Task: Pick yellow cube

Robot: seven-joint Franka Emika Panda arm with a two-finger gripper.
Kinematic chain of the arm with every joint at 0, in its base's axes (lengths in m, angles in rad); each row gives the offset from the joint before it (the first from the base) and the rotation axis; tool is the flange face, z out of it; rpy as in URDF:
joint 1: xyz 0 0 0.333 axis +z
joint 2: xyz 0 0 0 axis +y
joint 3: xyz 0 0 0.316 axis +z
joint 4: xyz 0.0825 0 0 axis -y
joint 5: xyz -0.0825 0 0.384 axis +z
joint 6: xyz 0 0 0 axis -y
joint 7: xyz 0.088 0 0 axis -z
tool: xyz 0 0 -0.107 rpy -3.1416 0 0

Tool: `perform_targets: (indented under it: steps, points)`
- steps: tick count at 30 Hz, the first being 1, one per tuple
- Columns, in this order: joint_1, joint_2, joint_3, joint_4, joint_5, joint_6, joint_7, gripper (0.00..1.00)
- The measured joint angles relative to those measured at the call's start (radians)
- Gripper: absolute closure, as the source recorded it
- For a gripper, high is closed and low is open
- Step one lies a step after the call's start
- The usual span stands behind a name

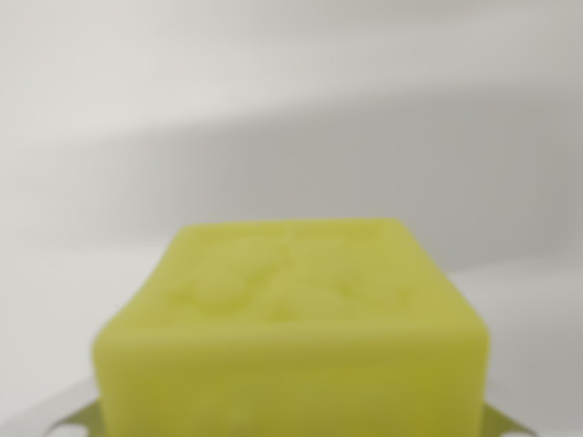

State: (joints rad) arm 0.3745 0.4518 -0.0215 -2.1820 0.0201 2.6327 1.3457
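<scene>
Two thin metal tips of the gripper (291, 426) peek out at the bottom edge, one on each side of the yellow cube (291, 337); whether they press it cannot be told. The cube fills the lower centre, blurred, matte, soft-edged, its top faintly embossed. Behind the cube spreads a plain white surface (273, 109) crossed by a soft grey shadow.

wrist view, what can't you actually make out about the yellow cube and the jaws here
- Yellow cube: its lower part is cut off by the wrist view's bottom edge, and its top relief is too blurred to read.
- Jaws: only metallic slivers show at the bottom corners, beside the cube; contact and open or shut cannot be told.
- Pale background: out of focus, so nothing identifiable.
</scene>
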Motion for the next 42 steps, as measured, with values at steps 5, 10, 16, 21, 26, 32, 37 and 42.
perform_targets:
  steps: [5,10,16,21,26,32,37,42]
  points:
    - [0.000,-0.029,0.000,-0.004,-0.002,-0.025,0.001,1.00]
    - [-0.001,-0.057,0.000,-0.007,-0.004,-0.050,0.003,1.00]
    - [-0.001,-0.090,0.000,-0.009,-0.006,-0.081,0.004,1.00]
    - [-0.001,-0.117,0.000,-0.009,-0.007,-0.108,0.005,1.00]
    - [-0.001,-0.143,0.000,-0.008,-0.009,-0.135,0.006,1.00]
    - [-0.001,-0.172,0.000,-0.005,-0.010,-0.168,0.007,1.00]
    - [-0.001,-0.197,0.000,-0.001,-0.011,-0.196,0.007,1.00]
    - [-0.002,-0.220,0.000,0.004,-0.012,-0.224,0.008,1.00]
